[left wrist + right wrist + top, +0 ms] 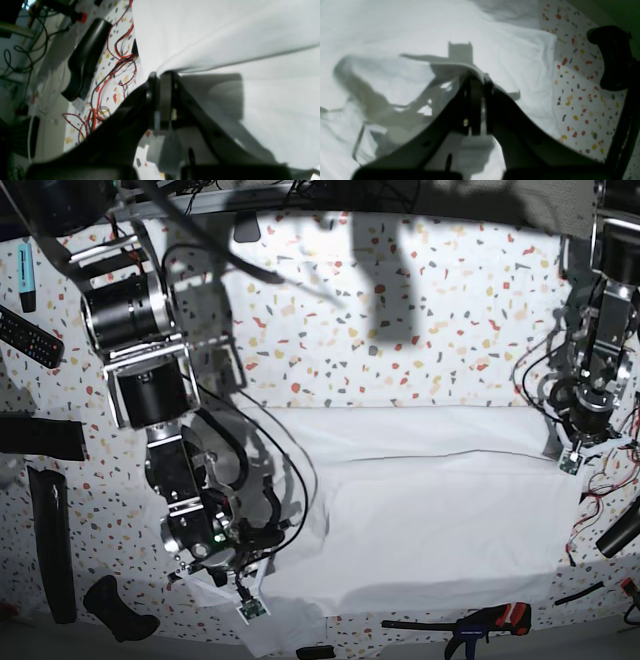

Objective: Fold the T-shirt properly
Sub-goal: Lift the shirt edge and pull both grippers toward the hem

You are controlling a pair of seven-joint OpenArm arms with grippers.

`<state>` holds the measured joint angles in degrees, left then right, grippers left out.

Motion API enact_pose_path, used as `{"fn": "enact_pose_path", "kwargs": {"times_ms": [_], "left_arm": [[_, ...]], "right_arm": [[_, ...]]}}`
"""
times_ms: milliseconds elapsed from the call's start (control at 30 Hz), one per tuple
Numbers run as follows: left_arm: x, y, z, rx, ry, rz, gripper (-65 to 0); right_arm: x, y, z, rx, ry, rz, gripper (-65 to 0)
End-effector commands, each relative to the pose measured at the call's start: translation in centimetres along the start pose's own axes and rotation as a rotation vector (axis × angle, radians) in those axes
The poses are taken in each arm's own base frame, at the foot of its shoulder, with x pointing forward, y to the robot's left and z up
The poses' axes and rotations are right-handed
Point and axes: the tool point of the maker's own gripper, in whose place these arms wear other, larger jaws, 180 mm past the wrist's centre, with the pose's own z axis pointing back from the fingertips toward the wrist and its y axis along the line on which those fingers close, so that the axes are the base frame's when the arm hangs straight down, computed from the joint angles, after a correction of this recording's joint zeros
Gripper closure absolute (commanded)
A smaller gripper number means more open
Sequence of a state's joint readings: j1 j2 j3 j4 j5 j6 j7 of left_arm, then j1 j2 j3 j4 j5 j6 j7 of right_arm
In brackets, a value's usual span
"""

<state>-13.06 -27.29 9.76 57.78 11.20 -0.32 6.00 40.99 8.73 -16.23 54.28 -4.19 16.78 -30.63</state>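
The white T-shirt (430, 510) lies spread and wrinkled across the middle of the speckled table. My left gripper (558, 442) is at the shirt's upper right corner. In the left wrist view its jaws (161, 75) are shut on the shirt's edge, and the cloth (225, 37) fans out taut from them. My right gripper (238, 578) is at the shirt's lower left corner. In the right wrist view it (477, 76) is shut on a raised fold of the shirt (395, 25), which drapes over the fingertips.
Red and black wires (112, 75) and a black cylinder (87, 57) lie beside the left gripper. A red-and-black clamp (490, 620) sits at the front edge. A remote (28, 335), a blue marker (25, 275) and black tools (50, 540) lie at far left. A black handle (612, 57) lies left of the right gripper.
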Motion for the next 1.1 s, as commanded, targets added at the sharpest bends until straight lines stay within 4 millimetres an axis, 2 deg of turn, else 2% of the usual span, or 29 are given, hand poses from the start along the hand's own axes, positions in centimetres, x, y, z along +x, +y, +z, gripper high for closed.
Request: {"fn": "enact_pose_path", "kwargs": {"times_ms": [0,267,467,500,600,667,767,933,1067], "left_arm": [[1.4,2.5,-0.6,0.059,-0.031,0.004,0.0],[0.5,2.1,-2.1,0.051,0.018,0.056,0.0],[0.5,2.0,-2.1,0.046,0.018,0.057,0.0],[0.5,2.0,-2.1,0.046,0.018,0.057,0.0],[0.5,2.0,-2.1,0.046,0.017,0.057,0.0],[0.5,2.0,-2.1,0.046,0.018,0.057,0.0],[0.5,2.0,-2.1,0.046,0.017,0.057,0.0],[0.6,2.0,-2.1,0.047,0.017,0.051,0.0],[0.6,2.2,-2.1,0.055,0.017,-0.056,0.0]], "right_arm": [[2.9,-1.7,0.4,-0.031,-0.062,-0.001,0.0],[2.2,-3.0,-1.3,-0.046,-0.046,0.002,0.0],[3.5,-3.8,-1.1,-0.082,-0.095,0.058,0.0],[3.8,-4.0,-1.0,-0.092,-0.109,0.075,-1.2],[4.4,-4.5,-0.9,-0.121,-0.133,0.124,-22.3],[4.4,-5.1,-0.8,-0.15,-0.127,0.131,-30.9],[4.4,-5.7,-0.7,-0.186,-0.124,0.112,-31.9],[3.2,-5.5,-0.9,-0.165,-0.063,0.065,-31.8],[3.0,-5.2,-1.0,-0.155,-0.061,0.051,-31.7]]}}
